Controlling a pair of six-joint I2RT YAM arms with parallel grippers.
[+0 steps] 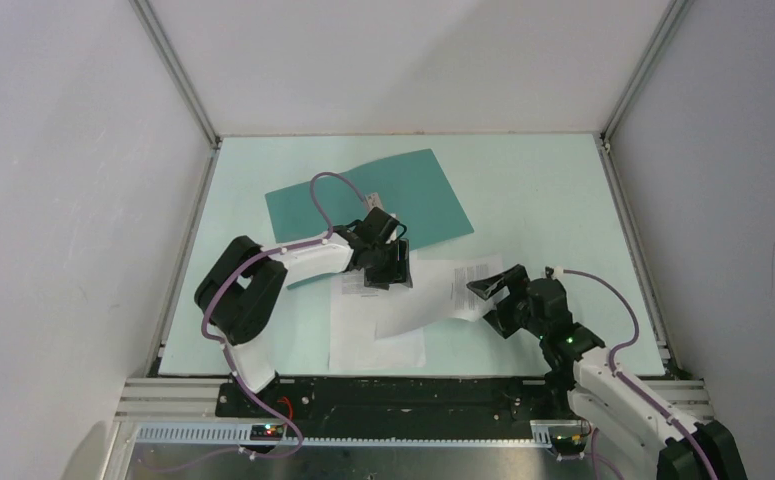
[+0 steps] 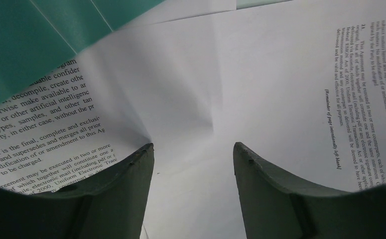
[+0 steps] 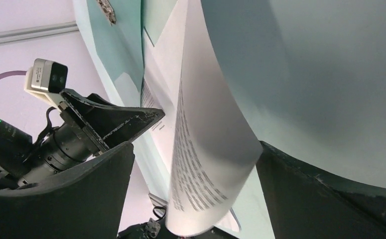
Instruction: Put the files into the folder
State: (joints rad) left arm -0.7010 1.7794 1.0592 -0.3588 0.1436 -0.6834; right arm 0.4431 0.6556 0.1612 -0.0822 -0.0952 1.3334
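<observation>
Folder: thin teal card, flat, upper centre of frame. Just below it, two floppy white printed sheets overlap. Lower sheet lies flat. Upper sheet curls up at right edge. Left gripper: jaws apart, empty, over sheets by folder edge. Right gripper: jaws wide, straddling curled edge, not pinching.

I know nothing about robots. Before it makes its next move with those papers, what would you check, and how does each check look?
1. Is the right gripper open: ok.
2. Is the curled sheet between its jaws, not yet pinched: ok.
3. Is the left gripper open and holding nothing: ok.
4. Is the left gripper pressing the flat sheet down: cannot tell.
5. Is the folder lying open, with its metal clip showing: ok.
6. Are both papers inside the folder: not ok, they lie mostly outside.
</observation>
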